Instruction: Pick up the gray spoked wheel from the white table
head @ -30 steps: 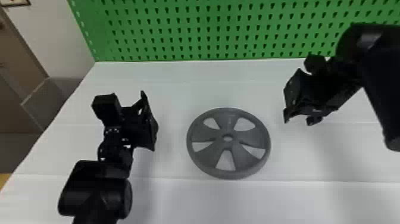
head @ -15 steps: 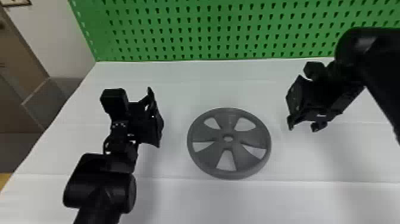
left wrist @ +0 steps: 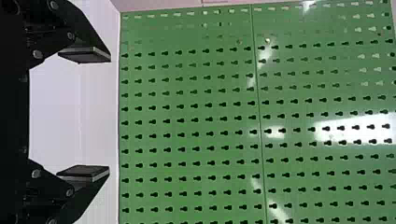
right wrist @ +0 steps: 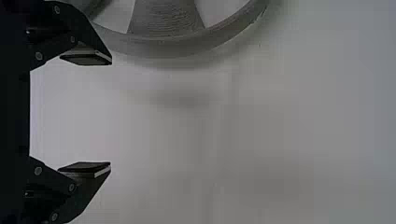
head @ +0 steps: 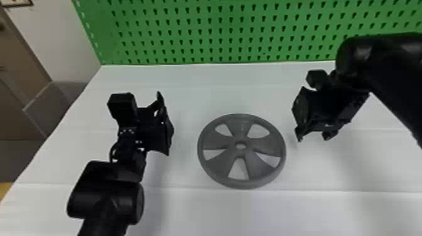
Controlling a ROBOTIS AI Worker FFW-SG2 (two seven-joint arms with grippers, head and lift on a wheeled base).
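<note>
The gray spoked wheel [head: 251, 124] lies flat on the white table [head: 201, 210] in the head view. Left of it is my left gripper [head: 165, 124], apart from the rim. My right gripper [head: 300, 116] is to the right of the wheel, a short gap from its edge. In the left wrist view the left gripper [left wrist: 84, 113] is open with nothing between its fingers. The right wrist view has the right gripper [right wrist: 85, 113] open too, its fingers holding nothing, and part of the wheel [right wrist: 168, 16] beside one finger.
A green perforated board [head: 226, 34] rises along the table's back edge. Beyond the table's left side are a grey panel [head: 53, 103] and a brown door [head: 18, 53]. White tabletop surrounds the wheel.
My left gripper has shifted right, closer to the wheel. The right gripper has moved slightly down, and its arm has changed angle. The wheel has stayed put.
</note>
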